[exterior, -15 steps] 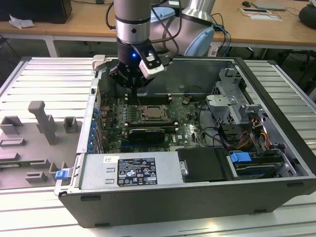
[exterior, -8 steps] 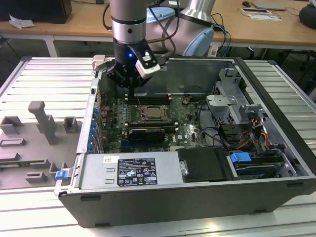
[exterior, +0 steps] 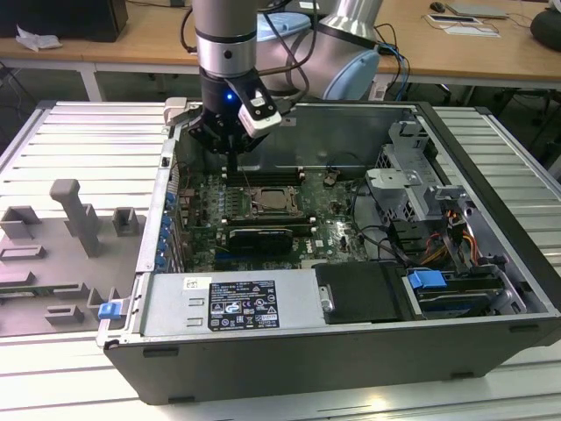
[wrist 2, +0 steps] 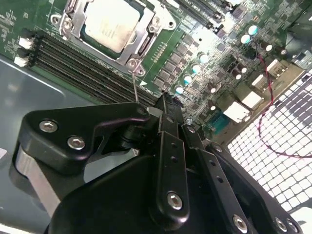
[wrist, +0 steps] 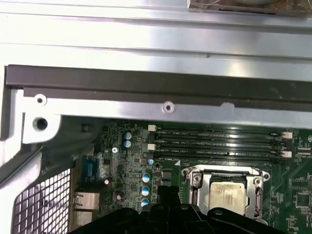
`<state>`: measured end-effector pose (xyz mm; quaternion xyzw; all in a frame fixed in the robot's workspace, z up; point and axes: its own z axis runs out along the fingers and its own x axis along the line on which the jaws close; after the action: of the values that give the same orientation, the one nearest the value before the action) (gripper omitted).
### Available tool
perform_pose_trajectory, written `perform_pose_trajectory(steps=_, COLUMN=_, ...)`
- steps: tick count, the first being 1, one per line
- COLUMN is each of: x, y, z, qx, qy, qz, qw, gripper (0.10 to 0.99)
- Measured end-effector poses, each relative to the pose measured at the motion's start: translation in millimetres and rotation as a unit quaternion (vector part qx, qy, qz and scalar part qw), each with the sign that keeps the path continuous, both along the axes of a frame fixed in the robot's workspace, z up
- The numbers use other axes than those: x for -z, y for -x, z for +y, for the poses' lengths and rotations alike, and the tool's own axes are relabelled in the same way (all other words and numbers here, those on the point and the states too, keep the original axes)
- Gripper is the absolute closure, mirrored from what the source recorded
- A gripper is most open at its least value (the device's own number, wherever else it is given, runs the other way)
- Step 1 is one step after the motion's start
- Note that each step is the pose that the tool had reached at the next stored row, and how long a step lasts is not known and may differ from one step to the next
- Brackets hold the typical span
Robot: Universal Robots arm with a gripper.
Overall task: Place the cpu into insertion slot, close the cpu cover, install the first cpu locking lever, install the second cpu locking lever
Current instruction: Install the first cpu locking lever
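While grey fixture blocks (exterior: 77,215) are seen on the ribbed desk (exterior: 88,132) at the exterior view's left, the gripper (exterior: 230,151) is held over the green board (exterior: 202,215) of the open computer case (exterior: 263,351); its fingers (wrist 2: 170,146) are clenched together, and a thin locking lever (wrist 2: 135,83) is stood upright with its end at their tips, though a grasp cannot be told; further right, the cpu (wrist 2: 109,24) is seated in the insertion slot (wrist 2: 66,22), framed by the lowered cpu cover (wrist 2: 140,31); a drive cage (exterior: 408,175) is found rightmost.
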<state>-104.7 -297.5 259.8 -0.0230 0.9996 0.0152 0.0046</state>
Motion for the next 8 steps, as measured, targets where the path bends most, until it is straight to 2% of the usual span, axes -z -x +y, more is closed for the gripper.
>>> perform_pose_trajectory(steps=4, x=1.2, y=0.0, z=5.5, qx=0.0, qy=0.0, qz=-0.0001, qw=1.0, gripper=0.98)
perform_pose_trajectory(steps=8, x=2.1, y=-2.4, z=7.9, qx=0.0, qy=0.0, qz=-0.0001, qw=1.0, gripper=0.98)
